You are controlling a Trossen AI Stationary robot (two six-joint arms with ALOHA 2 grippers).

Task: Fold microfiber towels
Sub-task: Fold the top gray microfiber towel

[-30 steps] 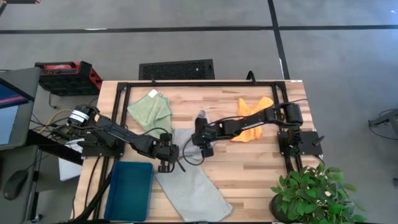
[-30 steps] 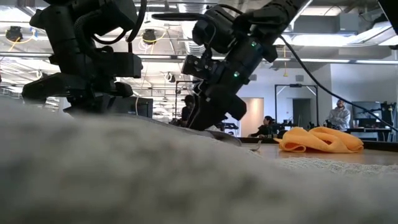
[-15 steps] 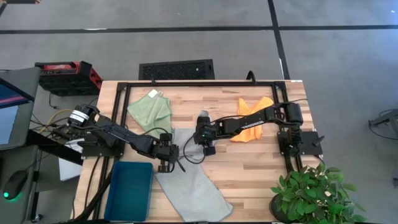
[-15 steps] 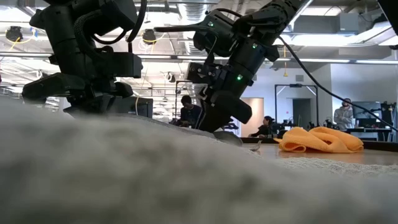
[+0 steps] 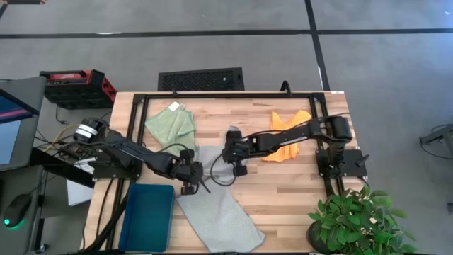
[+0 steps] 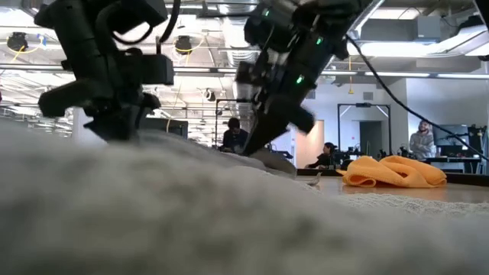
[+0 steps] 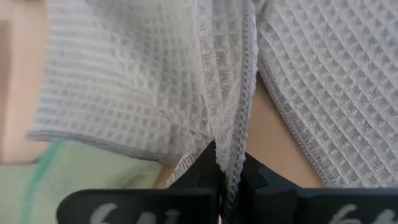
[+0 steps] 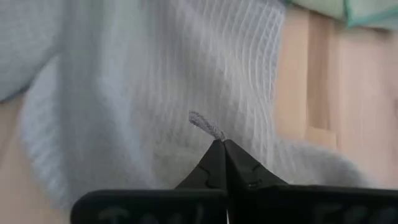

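Since a second ago, both arms are seen raised a little in the low view, while in the high view the right gripper (image 5: 235, 164) has shifted only slightly and the left gripper (image 5: 187, 183) has barely moved.

Nearest the table's front edge, the grey towel (image 5: 219, 212) is laid out flat, its long axis running diagonally from the front edge up toward the middle of the table. By its far end, a second grey towel is gathered between the two grippers. The left gripper is clamped on a hemmed edge of this second towel (image 7: 239, 124), as its wrist view shows, with the fingers (image 7: 205, 165) closed together on the fabric. The right gripper is pinched shut on a small raised bit of cloth (image 8: 205, 124). The flat towel toward the front edge is not held; neither arm is clearly nearer.

A teal bin (image 5: 147, 216) sits beside the towel at the front left. Farther back, a folded green towel (image 5: 172, 125) lies near the far left, and an orange towel (image 5: 287, 138) lies crumpled under the right arm.

Both grips are confirmed only by the wrist views; from above they are hidden by the arms. In the low view the foreground is filled by blurred grey cloth (image 6: 153, 214).
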